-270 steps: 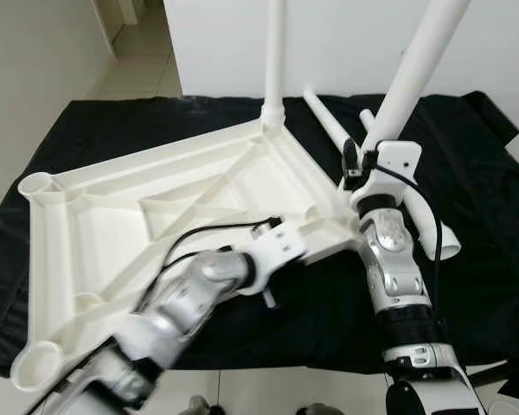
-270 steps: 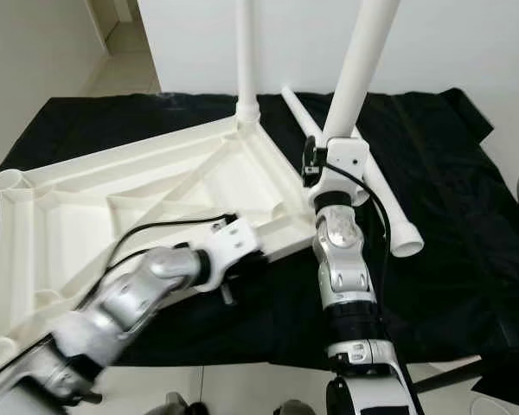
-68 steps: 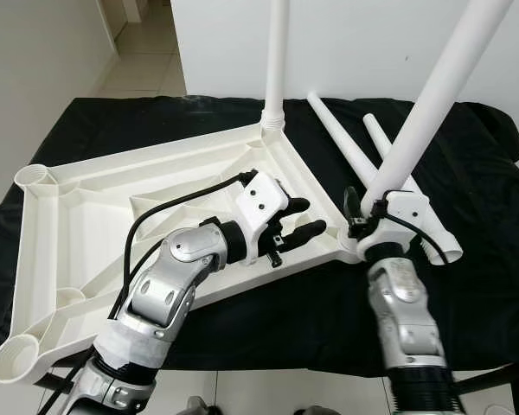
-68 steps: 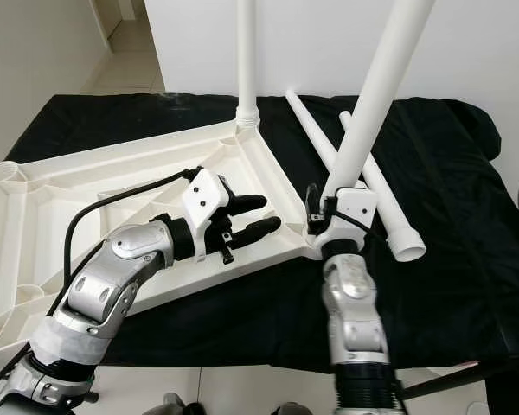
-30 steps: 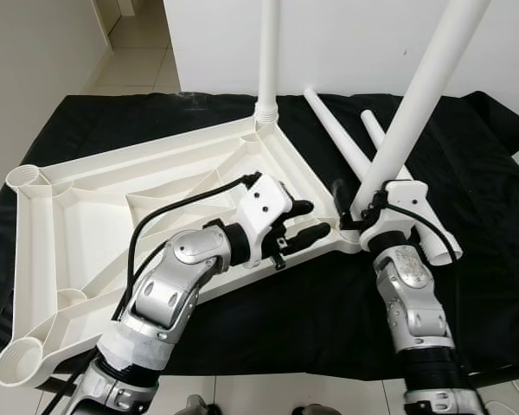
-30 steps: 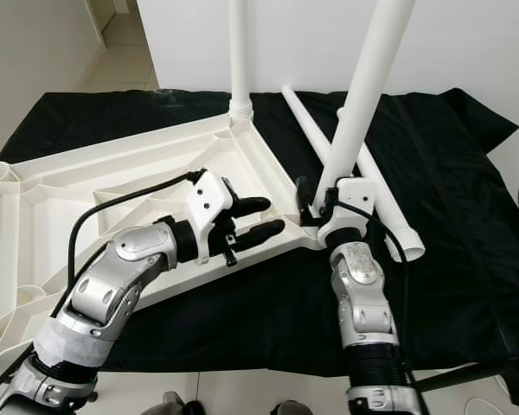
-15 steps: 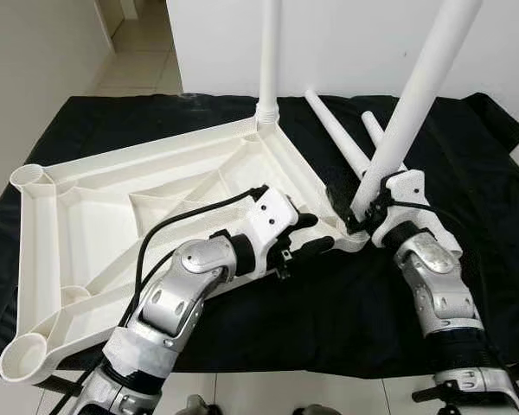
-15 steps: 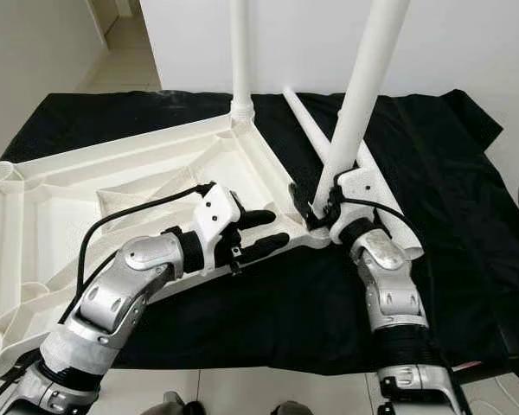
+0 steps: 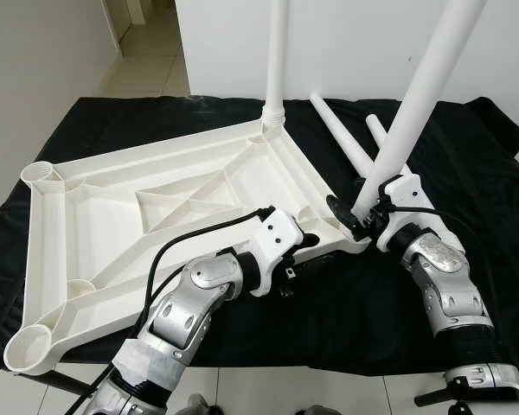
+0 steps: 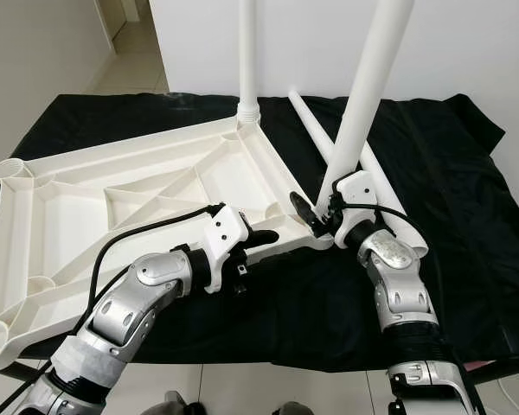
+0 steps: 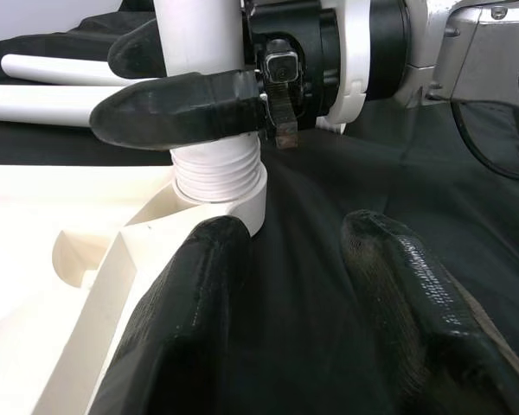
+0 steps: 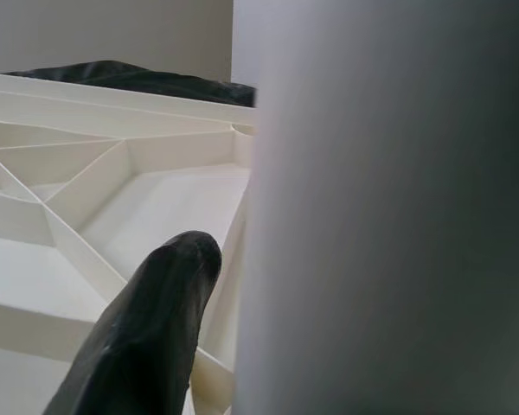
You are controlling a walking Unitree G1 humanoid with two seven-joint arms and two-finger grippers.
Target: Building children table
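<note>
A white children's table top (image 9: 112,207) lies upside down on a black cloth. One white leg (image 9: 277,52) stands upright in its far corner. At the near right corner socket (image 11: 233,203), my right gripper (image 9: 356,212) is open around a second leg (image 9: 415,95), which tilts to the right. In the left wrist view this leg's ribbed end (image 11: 214,171) sits in the socket, and the right gripper's fingers (image 11: 177,108) are around the leg just above it. My left gripper (image 9: 316,246) is open at the table top's near rim beside that socket, holding nothing.
Two loose white legs (image 9: 342,138) (image 9: 379,131) lie on the cloth (image 9: 476,173) behind the right gripper. A white wall stands close behind the table. Tiled floor runs off at the far left. The cloth's front edge lies just below both forearms.
My left gripper has risen at the table top's near edge by the corner socket. The right gripper has loosened its hold on the tilted leg.
</note>
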